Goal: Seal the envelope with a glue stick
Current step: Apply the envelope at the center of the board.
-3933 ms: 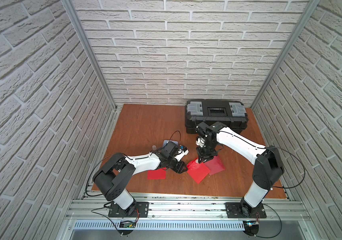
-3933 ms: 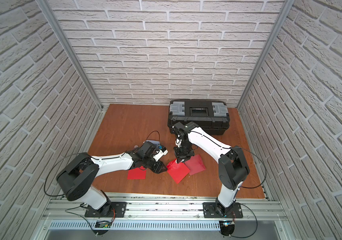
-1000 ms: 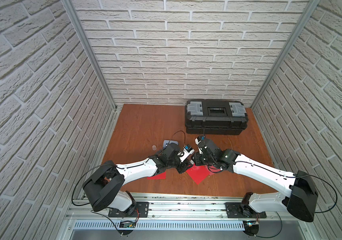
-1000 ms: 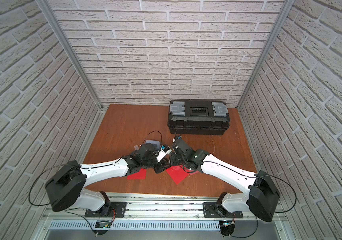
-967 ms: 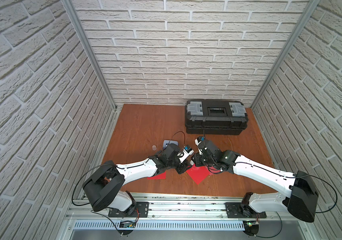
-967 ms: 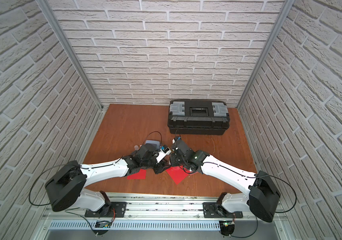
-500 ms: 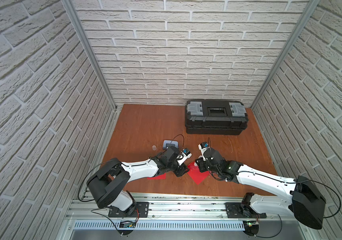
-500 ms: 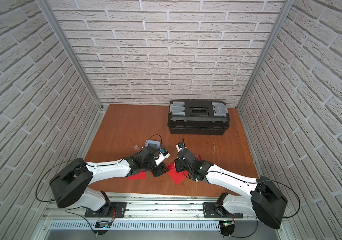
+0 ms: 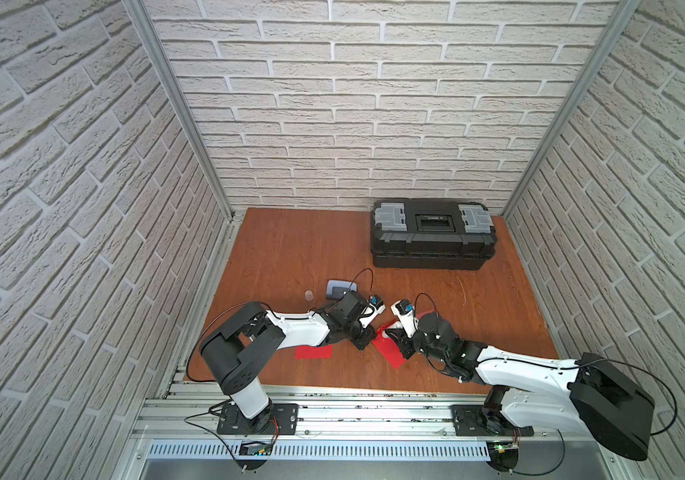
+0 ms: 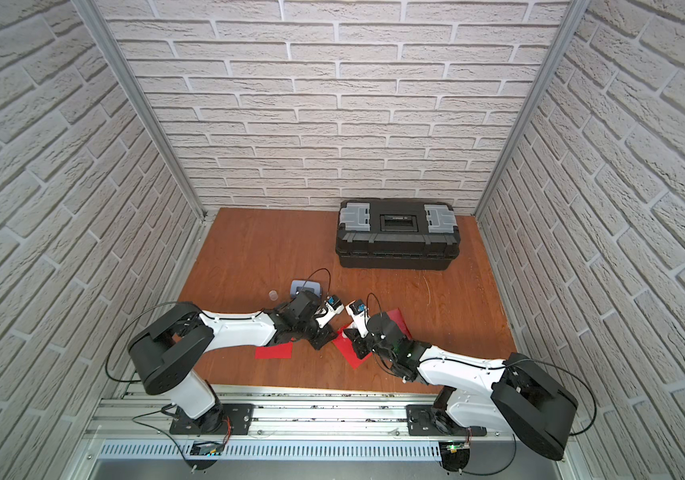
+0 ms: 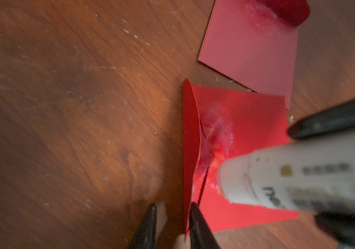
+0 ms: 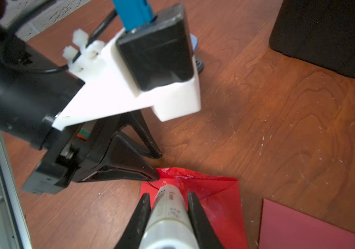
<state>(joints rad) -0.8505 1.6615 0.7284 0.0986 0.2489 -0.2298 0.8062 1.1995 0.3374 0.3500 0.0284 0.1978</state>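
Gripping glue stick (image 12: 169, 212), right fingers (image 12: 141, 217) closed tight on tube. Uncapped tip down on red envelope (image 11: 249, 125), beside raised flap (image 11: 190, 133); glue smear (image 11: 219, 133) on paper there. Left fingers (image 11: 198, 228) narrowly parted, flap edge between them, lying against one finger. Envelope flat on bench (image 9: 290, 249), between both arms.

Left claw (image 9: 367, 339) faces right claw (image 9: 399, 340) over red envelope (image 9: 389, 354) (toolbox (image 9: 432, 245) well apart).

White brick walls (image 9: 353, 104) on three sides, scuffed reddish wood floor (image 9: 299, 249), black toolbox (image 9: 432, 237) parked far right, aluminium rail (image 9: 353, 415) along the near edge. Lighting's pretty even.
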